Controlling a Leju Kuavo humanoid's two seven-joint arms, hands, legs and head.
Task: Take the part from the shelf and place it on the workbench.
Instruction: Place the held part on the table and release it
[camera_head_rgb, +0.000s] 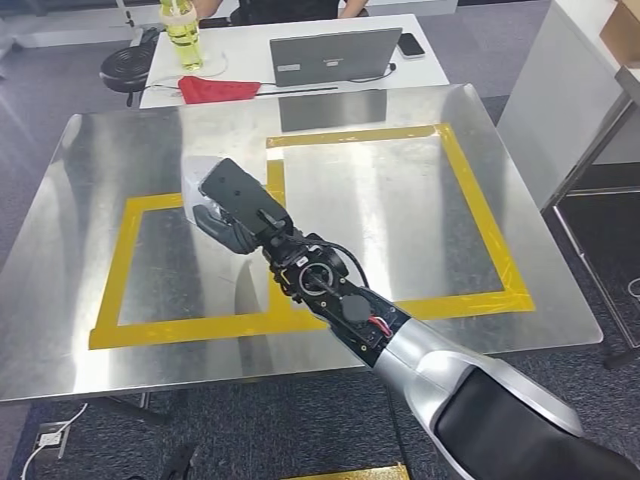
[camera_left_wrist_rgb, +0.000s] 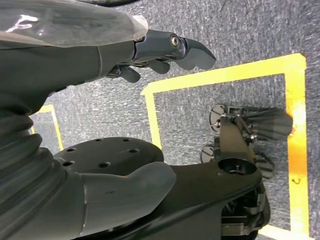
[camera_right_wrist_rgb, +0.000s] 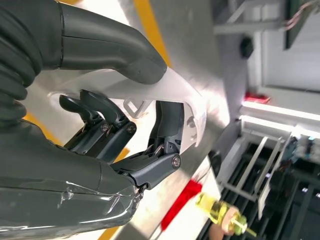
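The white part (camera_head_rgb: 195, 182) is a pale plastic piece, and my right hand (camera_head_rgb: 235, 207) grips it. The right arm reaches from the lower right across the metal workbench (camera_head_rgb: 392, 215). The part is low over the left yellow tape rectangle (camera_head_rgb: 128, 240), near its upper right corner; I cannot tell whether it touches the surface. In the right wrist view the thumb (camera_right_wrist_rgb: 109, 42) lies over the white part (camera_right_wrist_rgb: 181, 92) and the dark fingers (camera_right_wrist_rgb: 113, 132) curl under it. My left hand (camera_left_wrist_rgb: 75, 65) hangs over grey carpet with its fingers apart and holds nothing.
Behind the workbench stands a white table with a laptop (camera_head_rgb: 333, 55), a red cloth (camera_head_rgb: 217, 89), a bottle of yellow liquid (camera_head_rgb: 182, 30) and a phone (camera_head_rgb: 411, 44); a person sits there. A grey table (camera_head_rgb: 562, 110) stands at the right. Yellow floor tape (camera_left_wrist_rgb: 222, 75) marks the carpet.
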